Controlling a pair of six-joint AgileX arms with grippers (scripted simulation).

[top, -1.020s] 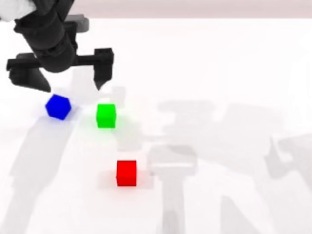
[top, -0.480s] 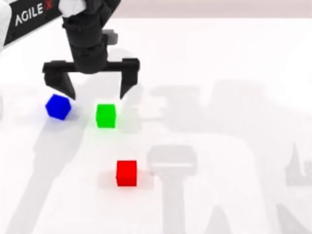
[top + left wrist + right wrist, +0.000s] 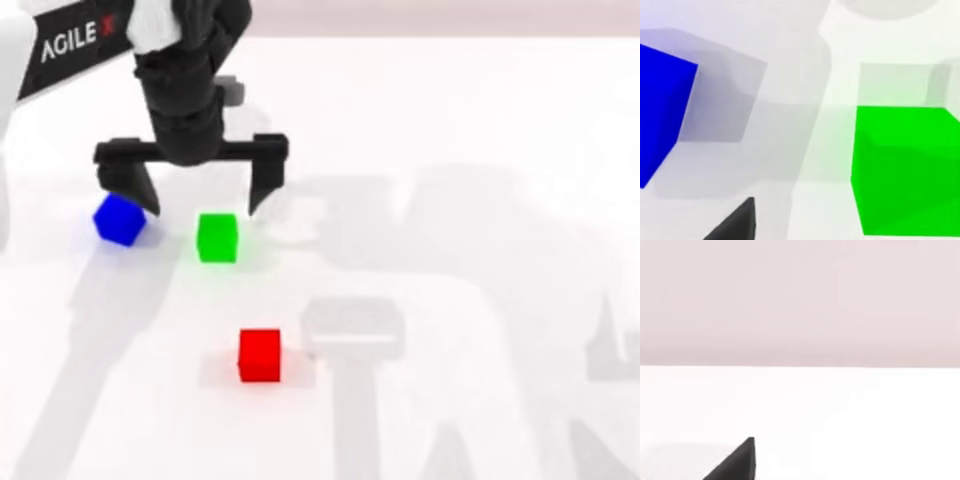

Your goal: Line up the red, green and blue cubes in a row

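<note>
The green cube (image 3: 217, 238) sits left of the table's middle, with the blue cube (image 3: 120, 220) to its left and the red cube (image 3: 260, 355) nearer the front. My left gripper (image 3: 198, 192) hovers open just behind the green cube; its fingers are spread wide, one by the blue cube, the other past the green cube's right side. The left wrist view shows the green cube (image 3: 905, 170) and blue cube (image 3: 662, 115) close up, plus one dark fingertip (image 3: 740, 222). My right arm is out of the top view; its gripper (image 3: 800, 472) shows one fingertip (image 3: 740, 462) set far to one side.
The white table (image 3: 480, 150) carries only grey arm shadows to the right of the cubes. A pale pink wall (image 3: 800, 300) rises behind the table's far edge in the right wrist view.
My left gripper has swung right from above the blue cube to straddle the space behind the green cube, then dropped slightly. The cubes have not moved.
</note>
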